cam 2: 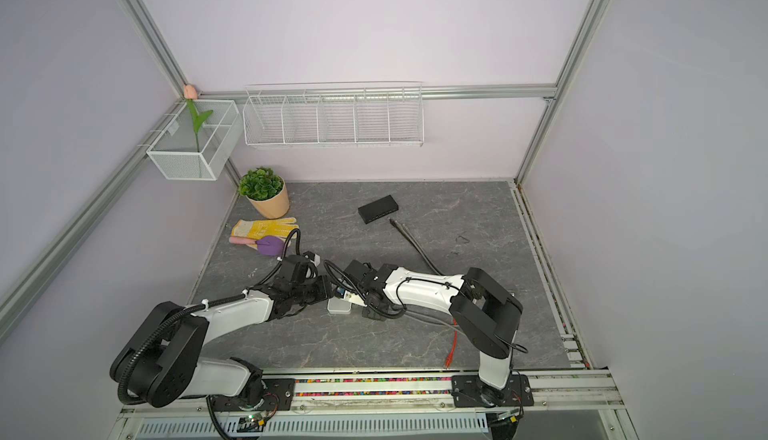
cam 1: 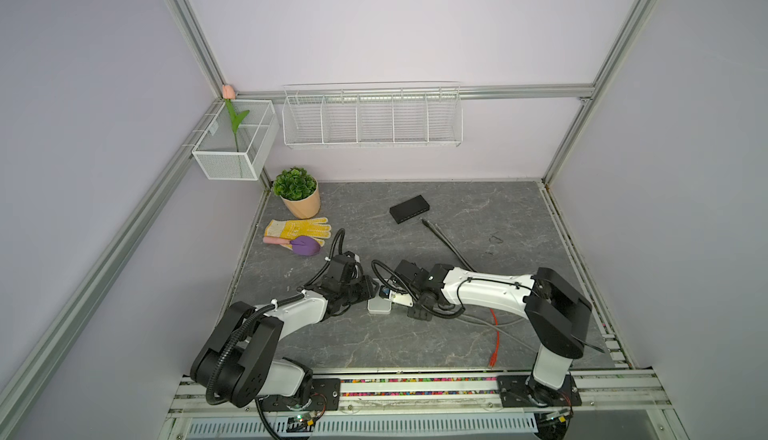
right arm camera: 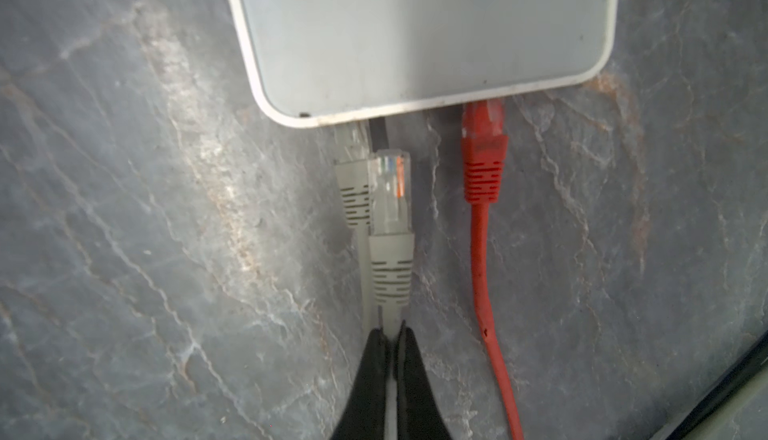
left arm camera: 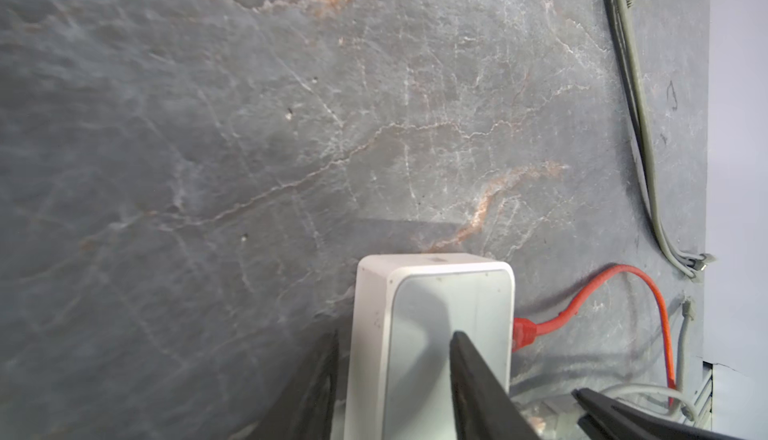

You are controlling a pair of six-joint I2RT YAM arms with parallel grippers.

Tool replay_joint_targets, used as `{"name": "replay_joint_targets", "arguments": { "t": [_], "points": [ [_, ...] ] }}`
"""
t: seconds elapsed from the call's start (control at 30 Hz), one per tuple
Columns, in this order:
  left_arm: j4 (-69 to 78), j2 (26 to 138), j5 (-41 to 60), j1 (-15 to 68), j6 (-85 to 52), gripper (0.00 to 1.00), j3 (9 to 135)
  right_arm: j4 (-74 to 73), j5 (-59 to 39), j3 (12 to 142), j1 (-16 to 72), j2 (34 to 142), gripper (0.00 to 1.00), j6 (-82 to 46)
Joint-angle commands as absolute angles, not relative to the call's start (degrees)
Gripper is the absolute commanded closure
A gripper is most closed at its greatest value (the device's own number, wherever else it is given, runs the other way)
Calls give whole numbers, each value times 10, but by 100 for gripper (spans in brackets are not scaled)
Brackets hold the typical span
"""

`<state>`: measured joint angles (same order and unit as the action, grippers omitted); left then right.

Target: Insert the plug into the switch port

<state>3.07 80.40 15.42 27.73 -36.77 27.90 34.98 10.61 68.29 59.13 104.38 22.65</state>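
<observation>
- Two fingers of your right gripper (right arm camera: 392, 332) are pinched together on the grey cable (right arm camera: 390, 316), just behind the boot and not on the connector body.
- Ahead of the fingers, the plug (right arm camera: 390, 192) points its clear tip at the switch (right arm camera: 415, 34). It is short of the port edge and not yet in.
- Neighbours: a seated grey plug (right arm camera: 352, 180) lies just beside it and a seated red plug (right arm camera: 484, 155) is further along. The free port looks to lie between them.
- Your left gripper (left arm camera: 395, 334) has its fingers apart, one beside the switch's side wall and one over its top. No clamp shows.
- Risk: you hold soft cable, so the plug may swivel or buckle as you push. The tip may then snag the port rim or the grey neighbour.
- Risk: if the switch is not pinned, it will likely slide on the table (right arm camera: 124, 230) rather than take the plug.
</observation>
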Motion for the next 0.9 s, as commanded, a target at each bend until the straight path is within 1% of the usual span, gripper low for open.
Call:
{"name": "replay_joint_targets", "arguments": {
  "t": [0.0, 0.37, 0.87],
  "points": [
    [34, 812, 155, 279, -357, 58, 297, 347, 93, 703, 592, 1062, 93, 242],
    [20, 816, 152, 279, -345, 61, 308, 374, 90, 749, 587, 1093, 93, 259],
    [17, 836, 153, 279, -335, 63, 314, 409, 89, 762, 573, 1105, 93, 256]
  ]
}}
